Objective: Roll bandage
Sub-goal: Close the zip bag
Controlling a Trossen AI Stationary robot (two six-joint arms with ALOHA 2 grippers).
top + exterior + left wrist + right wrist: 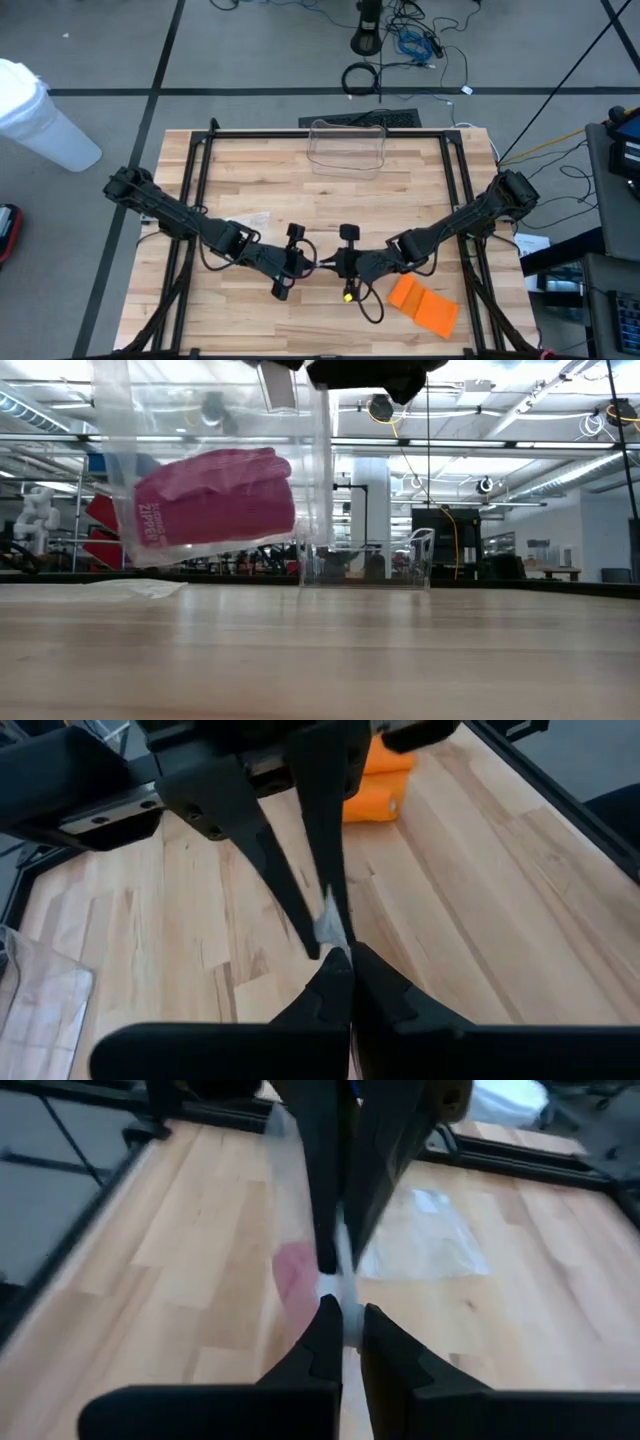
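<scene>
- Low view gives the clearest look: a clear plastic zip bag [215,470] hangs above the table, and inside it sits a pink rolled bandage [215,495]; the bag's top runs out of frame, so the grip on it is cut off here.
- Up in the high view the two grippers meet over the middle of the front half of the table, but the bag between them is too small and see-through to make out.
- Left gripper [340,955] is clenched, fingertips pinched on a thin whitish edge of the bag's plastic, nose to nose with the other arm's fingers.
- Right gripper [343,1315] is pinched down on the same pale plastic edge; a blurred pink patch shows below it, the bandage seen through the film.
- An orange folded cloth-like piece [422,303] lies on the table just beside the right arm, near the front edge; what it is made of I cannot tell.
- Light wooden plank tabletop [330,200] inside a black frame, with a clear plastic bin [347,147] at the far edge.
- Flat clear wrapper [250,222] lies by the left arm.
- Beyond: grey floor, cables, a bright open hall.
</scene>
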